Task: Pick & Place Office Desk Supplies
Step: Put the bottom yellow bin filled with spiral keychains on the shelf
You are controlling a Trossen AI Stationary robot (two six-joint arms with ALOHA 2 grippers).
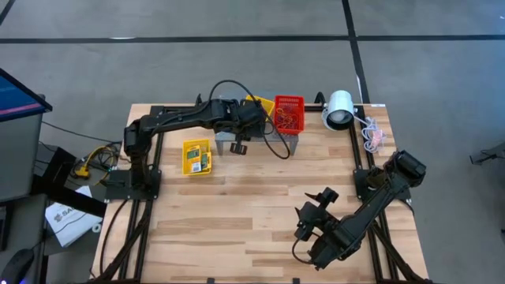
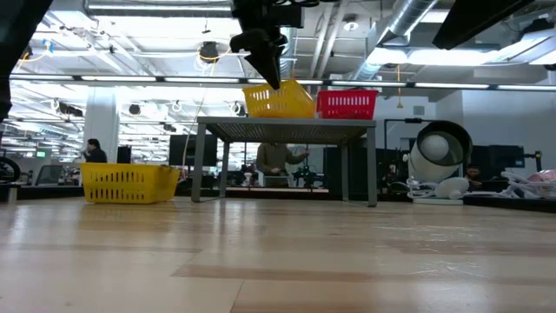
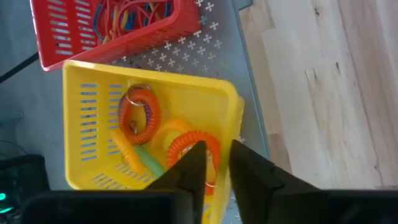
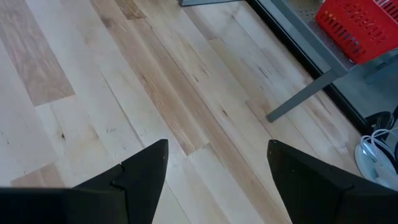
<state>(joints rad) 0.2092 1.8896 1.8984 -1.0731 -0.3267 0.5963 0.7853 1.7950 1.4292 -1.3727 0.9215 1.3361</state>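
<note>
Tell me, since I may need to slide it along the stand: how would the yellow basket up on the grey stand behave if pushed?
The yellow basket is slotted thin plastic, so probably light and easy to slide. It sits askew near the grey stand edge, so a firm push might tip it off. The coiled loops inside look springy and may shift.

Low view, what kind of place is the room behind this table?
Probably an open-plan lab or industrial-style office: exposed ceiling ducts, long strip lights, and a person seated at a workstation in the background.
</note>
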